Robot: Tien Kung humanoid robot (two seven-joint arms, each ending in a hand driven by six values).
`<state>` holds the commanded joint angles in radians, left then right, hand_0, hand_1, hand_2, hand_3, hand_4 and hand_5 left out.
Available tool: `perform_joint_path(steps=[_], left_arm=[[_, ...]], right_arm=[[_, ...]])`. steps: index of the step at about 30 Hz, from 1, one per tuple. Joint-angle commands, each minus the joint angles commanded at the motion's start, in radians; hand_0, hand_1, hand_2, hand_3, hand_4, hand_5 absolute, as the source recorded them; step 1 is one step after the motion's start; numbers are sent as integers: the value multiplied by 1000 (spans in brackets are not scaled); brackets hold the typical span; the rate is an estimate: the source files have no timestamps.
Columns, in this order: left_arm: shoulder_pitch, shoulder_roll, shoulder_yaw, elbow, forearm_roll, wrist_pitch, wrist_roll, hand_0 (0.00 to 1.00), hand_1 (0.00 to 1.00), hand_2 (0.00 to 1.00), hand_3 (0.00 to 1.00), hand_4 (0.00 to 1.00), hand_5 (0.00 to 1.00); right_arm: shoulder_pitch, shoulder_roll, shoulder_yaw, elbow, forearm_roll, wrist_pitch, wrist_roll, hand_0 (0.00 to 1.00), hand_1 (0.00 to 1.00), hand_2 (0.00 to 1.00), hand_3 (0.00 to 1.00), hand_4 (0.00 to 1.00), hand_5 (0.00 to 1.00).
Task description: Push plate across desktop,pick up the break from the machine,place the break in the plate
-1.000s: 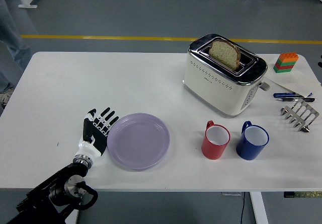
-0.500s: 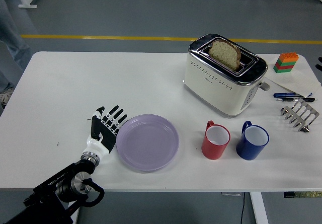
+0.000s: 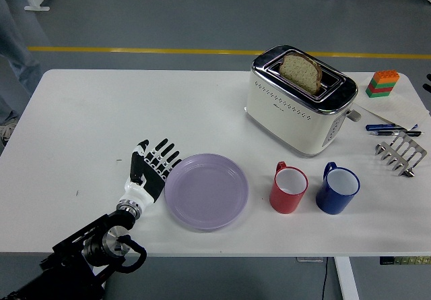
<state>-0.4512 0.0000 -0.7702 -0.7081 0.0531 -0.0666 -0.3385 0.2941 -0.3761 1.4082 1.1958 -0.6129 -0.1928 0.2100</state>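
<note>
A grey floor with a yellow line lies beyond the white table (image 3: 81, 111). The toaster (image 3: 300, 101) stands toward the far right, with the bread slice (image 3: 301, 71) upright in its slot, untouched. The lilac plate (image 3: 207, 191) lies in front of the toaster and to its left, close to the red mug (image 3: 289, 187), with the blue mug (image 3: 337, 189) further right. The left hand (image 3: 149, 172) is flat against the plate's left rim, its fingers (image 3: 163, 153) spread and grasping nothing, which suits a push. Compared with half a second earlier, hand and plate have slid right, toward the toaster. The right arm is out of view.
</note>
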Motion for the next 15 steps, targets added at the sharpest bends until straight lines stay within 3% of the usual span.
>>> perform_joint_path(steps=[15], left_arm=[[-28,0,31,8,-28,-14,5,786,789,812,757,579,998]], right_arm=[[1,1,-2,-1,1,0,0,730,693,691,641,501,229]])
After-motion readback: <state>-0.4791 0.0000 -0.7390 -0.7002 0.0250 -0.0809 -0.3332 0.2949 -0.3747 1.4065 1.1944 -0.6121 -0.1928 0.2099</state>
